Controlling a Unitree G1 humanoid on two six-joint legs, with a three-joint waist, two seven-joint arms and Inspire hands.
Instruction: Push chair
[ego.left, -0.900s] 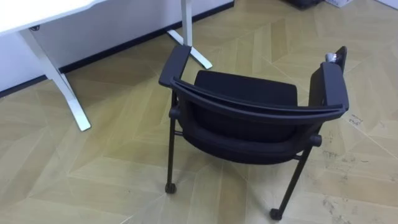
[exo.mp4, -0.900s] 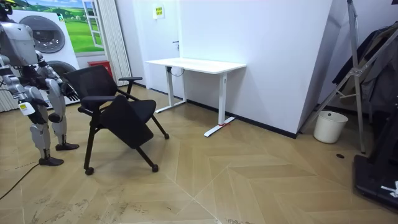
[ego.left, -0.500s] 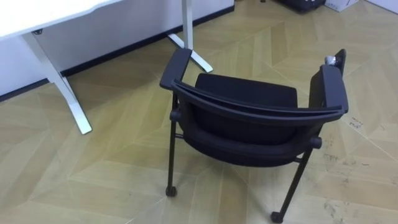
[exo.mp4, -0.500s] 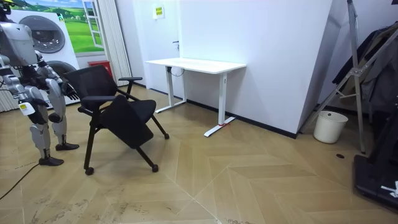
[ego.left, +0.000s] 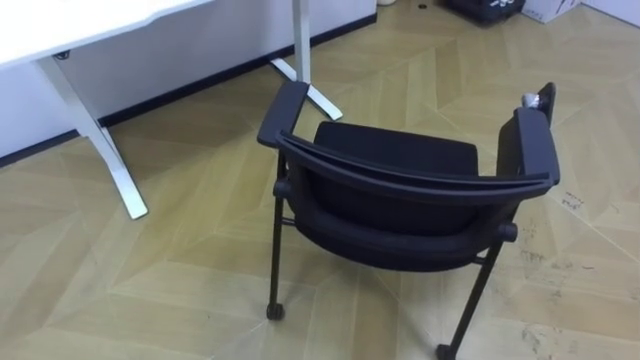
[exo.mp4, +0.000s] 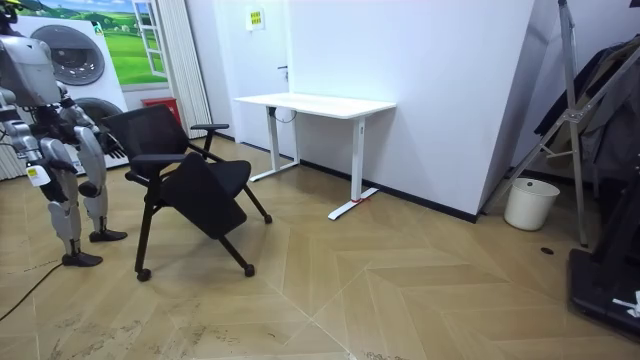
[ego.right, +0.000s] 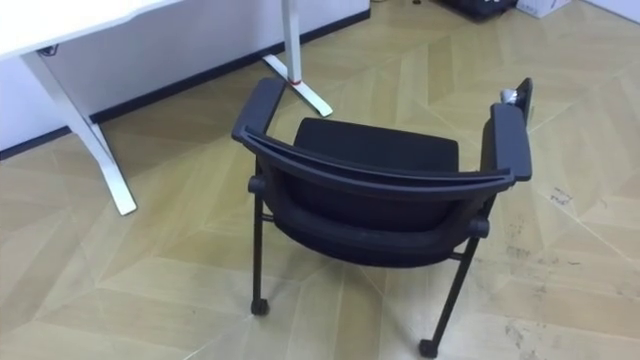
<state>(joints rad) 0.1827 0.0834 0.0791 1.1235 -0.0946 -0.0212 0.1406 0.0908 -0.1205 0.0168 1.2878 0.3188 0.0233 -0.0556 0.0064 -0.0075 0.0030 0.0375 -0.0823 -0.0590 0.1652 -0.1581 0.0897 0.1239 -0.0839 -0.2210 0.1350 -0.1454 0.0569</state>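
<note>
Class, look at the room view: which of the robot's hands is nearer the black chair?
Left. The left hand hangs just behind the chair; the right hand hangs farther from it.

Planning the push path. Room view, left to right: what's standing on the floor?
black chair → white desk → white bucket → rack with dark clothing

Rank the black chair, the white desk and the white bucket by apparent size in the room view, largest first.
Largest: black chair, then white desk; the chair is nearer.
Smallest: white bucket.
</note>
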